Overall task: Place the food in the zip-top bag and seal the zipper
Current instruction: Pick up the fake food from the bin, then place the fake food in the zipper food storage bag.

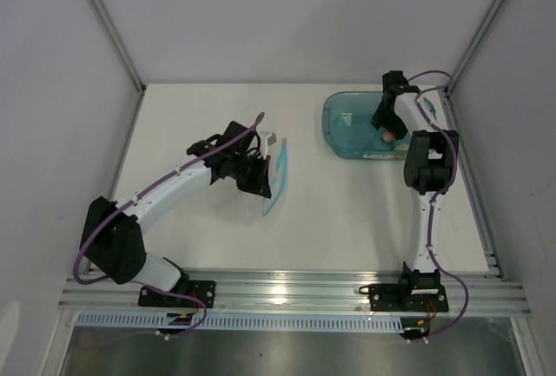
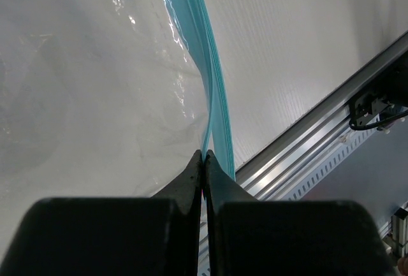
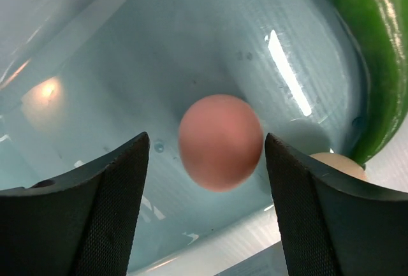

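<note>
Over the tub [image 1: 347,124] at the far right, your right gripper [image 3: 207,145] hangs with fingers [image 3: 95,212] spread wide either side of the pink egg [image 3: 220,141], not touching it; that wrist view shows the green piece [image 3: 376,46] and cream ball [image 3: 338,164] beside it. Your left gripper [image 2: 204,158] is pinched on the bag [image 1: 276,176] at its zipper [image 2: 213,85], left of centre, the strip running lengthwise away from the fingertips.
</note>
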Controlling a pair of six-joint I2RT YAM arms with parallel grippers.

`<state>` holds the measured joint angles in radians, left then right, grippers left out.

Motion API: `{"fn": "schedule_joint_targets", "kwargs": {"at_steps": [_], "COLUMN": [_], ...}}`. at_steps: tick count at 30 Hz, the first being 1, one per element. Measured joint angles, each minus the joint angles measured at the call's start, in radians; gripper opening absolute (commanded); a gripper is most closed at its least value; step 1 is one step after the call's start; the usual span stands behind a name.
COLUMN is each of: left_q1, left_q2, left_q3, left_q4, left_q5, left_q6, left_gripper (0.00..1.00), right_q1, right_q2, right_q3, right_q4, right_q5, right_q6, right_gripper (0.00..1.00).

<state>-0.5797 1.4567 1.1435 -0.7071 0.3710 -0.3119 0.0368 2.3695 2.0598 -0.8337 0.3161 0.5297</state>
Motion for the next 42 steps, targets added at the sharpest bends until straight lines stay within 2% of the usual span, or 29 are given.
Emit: {"fn": "schedule_joint_targets", "kwargs": {"at_steps": [3, 4, 6, 7, 10, 13, 17, 21, 27, 32, 38, 42], "left_q1": [0.0, 0.0, 0.0, 0.0, 0.0, 0.002, 0.014, 0.029, 0.038, 0.039, 0.04, 0.045], "left_q2": [0.004, 0.004, 0.004, 0.004, 0.004, 0.004, 0.006, 0.016, 0.019, 0.019, 0.006, 0.0], "left_q3": [0.0, 0.0, 0.0, 0.0, 0.0, 0.001, 0.019, 0.043, 0.05, 0.05, 0.052, 0.081], "left_q4": [-0.006, -0.008, -0.011, -0.012, -0.014, -0.015, -0.021, -0.022, -0.022, -0.021, -0.022, -0.021], "left_q5": [0.0, 0.0, 0.0, 0.0, 0.001, 0.013, 0.06, 0.106, 0.165, 0.203, 0.244, 0.267], "left_q6": [0.002, 0.003, 0.007, 0.007, 0.007, 0.007, 0.006, 0.006, -0.001, -0.008, -0.022, -0.034], "left_gripper": [0.01, 0.01, 0.01, 0.01, 0.01, 0.01, 0.01, 0.01, 0.01, 0.01, 0.01, 0.01], "right_q1": [0.003, 0.004, 0.005, 0.005, 0.005, 0.011, 0.029, 0.068, 0.166, 0.268, 0.385, 0.415], "right_q2": [0.0, 0.0, 0.0, 0.0, 0.0, 0.0, -0.016, -0.094, -0.404, -0.643, -0.786, -0.851], "right_q3": [0.0, 0.0, 0.0, 0.0, 0.005, 0.026, 0.036, 0.006, -0.2, -0.354, -0.438, -0.51], "right_q4": [0.006, 0.008, 0.013, 0.018, 0.023, 0.022, 0.016, 0.002, 0.036, 0.057, 0.071, 0.1], "right_q5": [-0.007, -0.01, -0.013, -0.017, -0.034, -0.05, -0.088, -0.196, -0.412, -0.533, -0.621, -0.681], "right_q6": [-0.005, -0.008, -0.01, -0.013, -0.016, -0.027, -0.033, -0.041, -0.05, -0.054, -0.06, -0.045], "right_gripper": [0.57, 0.44, 0.38, 0.29, 0.14, 0.07, 0.06, 0.06, 0.02, 0.0, 0.0, 0.0]}}
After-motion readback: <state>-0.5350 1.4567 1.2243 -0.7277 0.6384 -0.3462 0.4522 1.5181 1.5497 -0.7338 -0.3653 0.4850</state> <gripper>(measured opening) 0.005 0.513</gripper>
